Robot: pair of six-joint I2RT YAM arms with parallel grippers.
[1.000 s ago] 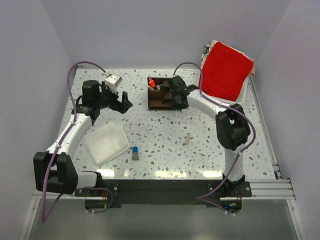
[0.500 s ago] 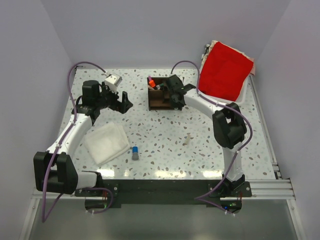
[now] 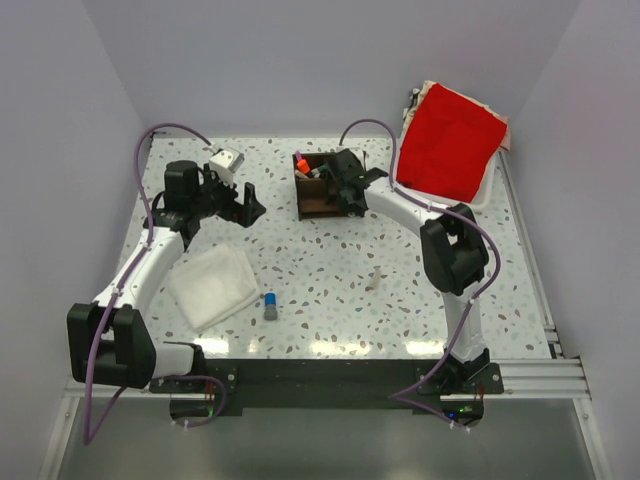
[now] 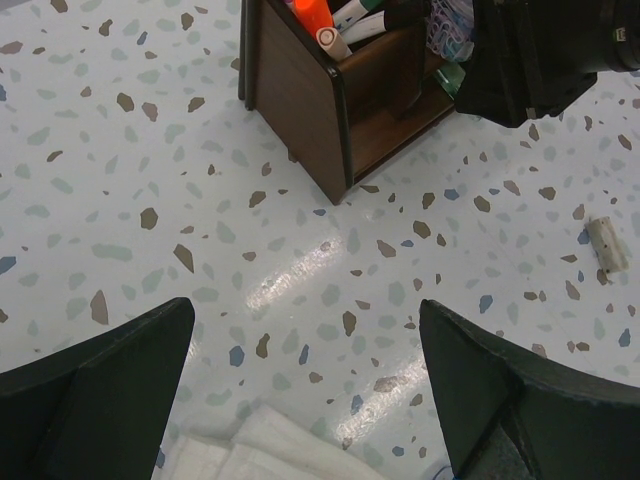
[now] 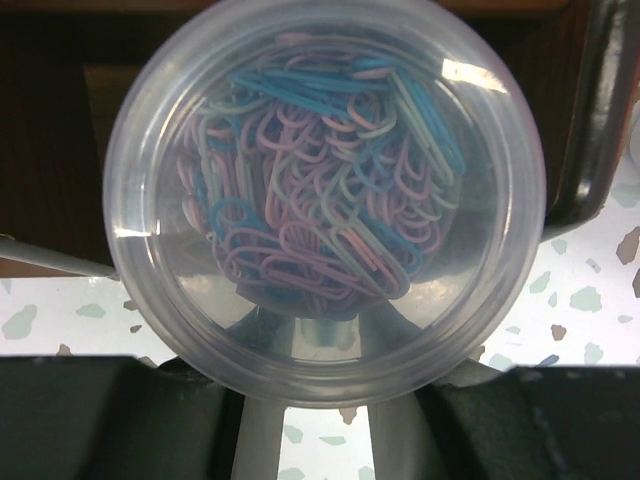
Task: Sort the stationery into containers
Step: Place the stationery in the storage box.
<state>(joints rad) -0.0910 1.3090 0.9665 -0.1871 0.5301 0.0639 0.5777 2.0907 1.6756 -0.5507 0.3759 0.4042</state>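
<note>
The dark brown wooden organizer point(image 3: 316, 198) stands at the back middle; the left wrist view shows it point(image 4: 310, 110) holding an orange highlighter point(image 4: 312, 12) and pens point(image 4: 352, 22). My right gripper point(image 3: 337, 180) is over the organizer, shut on a clear round pot of coloured paper clips point(image 5: 325, 195), which fills the right wrist view. The pot also shows in the left wrist view point(image 4: 447, 20). My left gripper point(image 3: 247, 203) is open and empty, above the table left of the organizer. A blue-capped grey stick point(image 3: 270, 306) and a small pale piece point(image 3: 374, 279) lie on the table.
A folded white cloth point(image 3: 212, 285) lies at the front left, just below my left gripper's fingers in its wrist view point(image 4: 270, 455). A white basket with red cloth point(image 3: 452, 140) stands at the back right. Grey walls close in the table.
My right gripper has shifted a little to the left over the organizer with the pot in it. The left arm has not moved.
</note>
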